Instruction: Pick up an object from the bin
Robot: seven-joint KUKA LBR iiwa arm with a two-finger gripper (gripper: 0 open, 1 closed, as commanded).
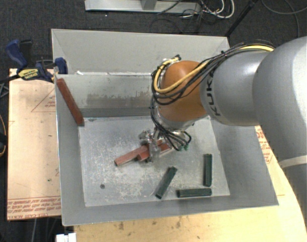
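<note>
The claw [151,153] is low over the middle of the bin floor, right on top of a reddish-brown flat bar of wood or plastic [128,158]. The bar lies slanted on the floor, its left end lower in the view and free, its right end running in under the claw's metal parts. A little of the same red shows just to the claw's right. Whether the claw is apart or clamped on the bar I cannot tell, as the wrist hides that spot

Above the claw sits the rounded orange wrist cover [178,92], looped with yellow and black cables [166,79], and the thick grey arm [254,87] comes in from the right

Toward the front right of the grey metal bin [108,135] lie three dark green flat bars, apart from the claw and from each other. One tilted dark green bar [165,182] lies nearest, one level dark green bar [193,192] is near the front wall, and one upright dark green bar [207,169] runs along the right side

At the back left corner a long reddish-brown strip [69,101] leans along the wall, well apart from the claw
</note>
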